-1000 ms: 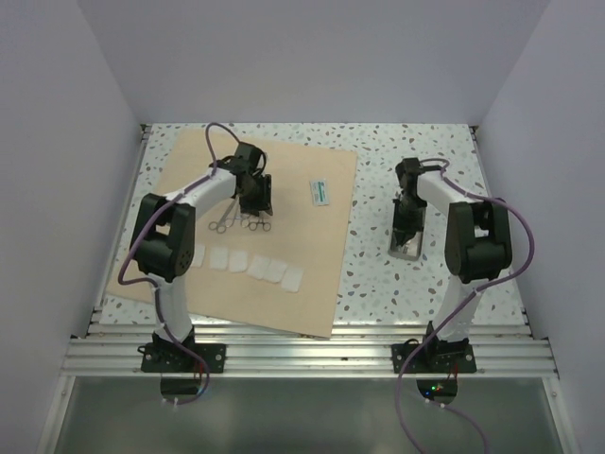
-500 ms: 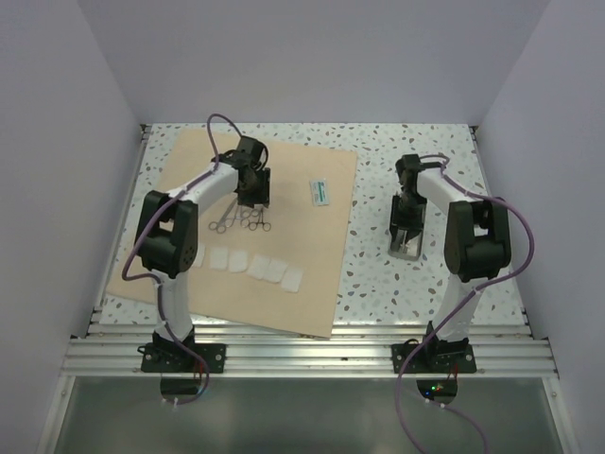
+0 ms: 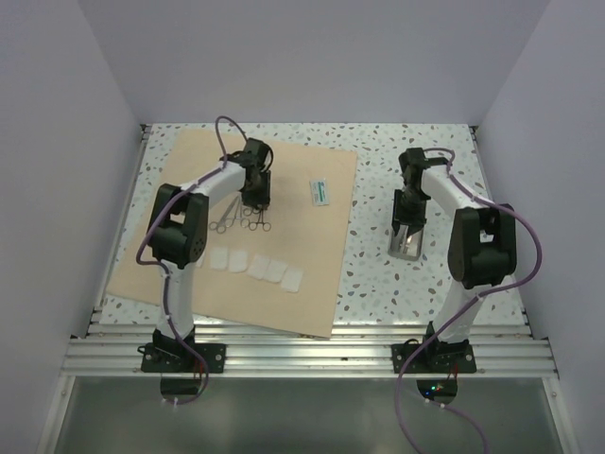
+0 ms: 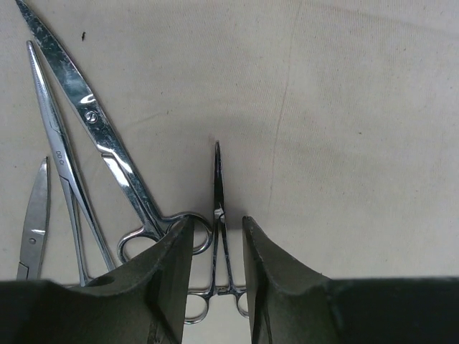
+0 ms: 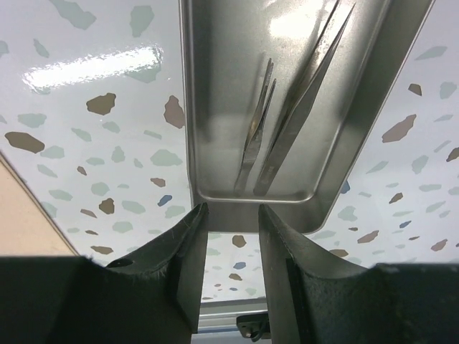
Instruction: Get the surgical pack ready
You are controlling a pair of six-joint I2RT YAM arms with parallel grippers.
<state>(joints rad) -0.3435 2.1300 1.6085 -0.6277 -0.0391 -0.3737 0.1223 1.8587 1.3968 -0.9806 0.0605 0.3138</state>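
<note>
Speckled white tabletop [image 3: 378,274] carries the tan wrap sheet [image 3: 302,246] across the left of the frame. Nearest on the sheet lies a row of white gauze squares [image 3: 255,266]. Beyond them are scissors [image 4: 93,122] and small forceps [image 4: 217,186], with the left gripper [image 4: 217,229] over the forceps, jaws slightly apart on either side of them. At right, off the sheet, the right gripper [image 5: 233,215], jaws also parted, hangs at the near end of the steel tray [image 5: 215,107], which holds tweezers [image 5: 294,107]. Farther up the sheet, a small packet [image 3: 320,192] bears blue-green print too small to read.

A robot lab booth: plain walls [image 3: 95,76], aluminium rail frame [image 3: 312,355].
</note>
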